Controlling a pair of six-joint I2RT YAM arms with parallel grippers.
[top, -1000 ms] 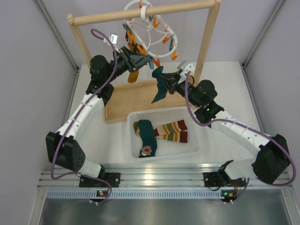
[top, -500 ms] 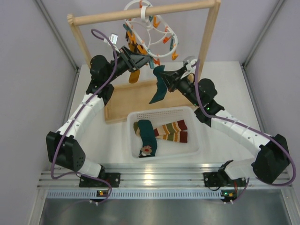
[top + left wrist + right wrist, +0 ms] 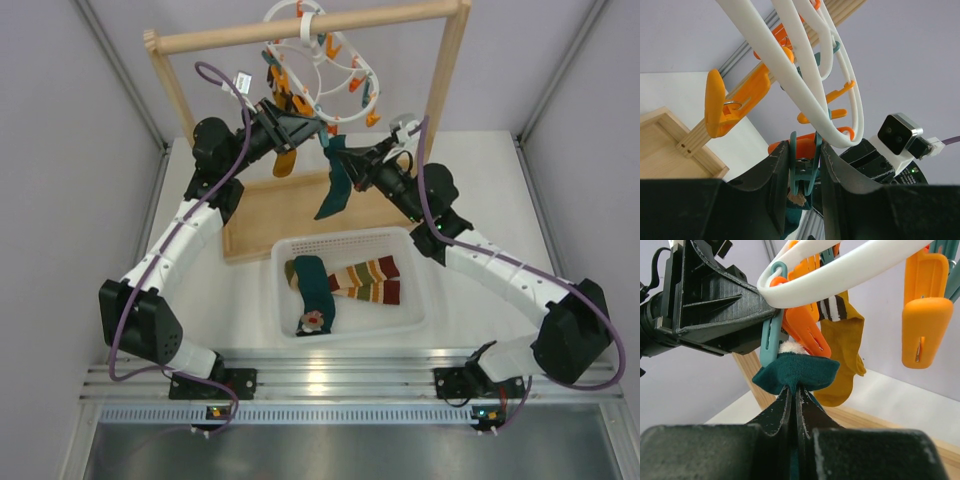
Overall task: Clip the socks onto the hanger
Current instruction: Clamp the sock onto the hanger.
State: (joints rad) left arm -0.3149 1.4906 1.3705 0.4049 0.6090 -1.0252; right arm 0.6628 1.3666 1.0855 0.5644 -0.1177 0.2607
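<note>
**Teal sock brought up to the open clip**

Over the last second the right arm has barely moved. It has kept the teal sock (image 3: 330, 190) just under the hanger (image 3: 318, 62). The right end effector (image 3: 352, 165) is closed narrow on the sock just below its cuff, and the rest of the sock hangs free above the worktop (image 3: 480, 200).

The left end effector (image 3: 312, 126) has not shifted. Its fingers are pressed against either side of a teal clip (image 3: 803, 170) on the ring, apparently squeezing it open.

From the right wrist, the folded cuff now sits right at the lower tip of that clip, touching it or nearly so. I cannot tell whether the fabric is actually between the clip's halves yet.

My reading is that the approach is about finished and the insertion is the step in hand. The cuff probably needs a little more lift into the mouth before the left side lets go. If it releases too soon, the clip may close on the edge only.

A mustard sock (image 3: 842, 340) already hangs from a neighbouring clip. Another teal sock (image 3: 318, 285) and the striped pair (image 3: 372, 278) lie in the basket (image 3: 412, 312), so most of the task is left.
</note>
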